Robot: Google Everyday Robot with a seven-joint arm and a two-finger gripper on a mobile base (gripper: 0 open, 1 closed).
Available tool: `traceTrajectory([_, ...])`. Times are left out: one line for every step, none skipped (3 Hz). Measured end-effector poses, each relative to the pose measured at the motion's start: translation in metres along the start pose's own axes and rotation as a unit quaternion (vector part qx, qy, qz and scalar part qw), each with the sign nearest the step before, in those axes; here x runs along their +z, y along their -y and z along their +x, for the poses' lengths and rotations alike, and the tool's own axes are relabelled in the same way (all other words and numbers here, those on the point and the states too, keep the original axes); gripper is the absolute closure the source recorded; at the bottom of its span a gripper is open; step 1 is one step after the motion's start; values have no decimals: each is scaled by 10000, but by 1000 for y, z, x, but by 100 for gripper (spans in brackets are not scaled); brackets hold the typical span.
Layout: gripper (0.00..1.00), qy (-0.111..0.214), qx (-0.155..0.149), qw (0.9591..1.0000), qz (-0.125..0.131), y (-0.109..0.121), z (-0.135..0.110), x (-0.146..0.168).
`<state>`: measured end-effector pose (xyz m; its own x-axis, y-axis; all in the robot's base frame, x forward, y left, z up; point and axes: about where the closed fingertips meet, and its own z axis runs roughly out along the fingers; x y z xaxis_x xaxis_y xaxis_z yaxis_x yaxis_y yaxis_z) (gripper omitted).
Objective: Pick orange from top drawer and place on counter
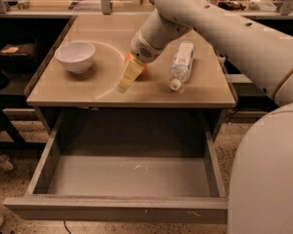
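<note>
The orange [142,67] rests on the beige counter [107,94] near its middle, mostly hidden behind my gripper. My gripper [128,78] hangs over the orange, open, with one yellowish finger [128,76] reaching down and left in front of the fruit; the other finger is hidden. The top drawer [117,209] below the counter is pulled fully out, and nothing but a few small specks lies in it.
A white bowl [74,56] stands on the counter's left side. A clear plastic bottle [181,63] lies on its side right of the orange. My white arm fills the right of the view. Dark shelving stands to the left, a cluttered bench behind.
</note>
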<state>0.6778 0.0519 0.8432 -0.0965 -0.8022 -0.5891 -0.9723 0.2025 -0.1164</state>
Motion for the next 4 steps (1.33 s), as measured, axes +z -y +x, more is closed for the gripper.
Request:
traceTrajectory([0,54,-41,9999,79,6,-7,-14])
traceTrajectory([0,69,-34,9997,222,19,-14,-37])
traceTrajectory([0,-193,10,9963,832,42,-28,-117])
traceTrajectory([0,-755,371,9833,1612,51,-19,-224])
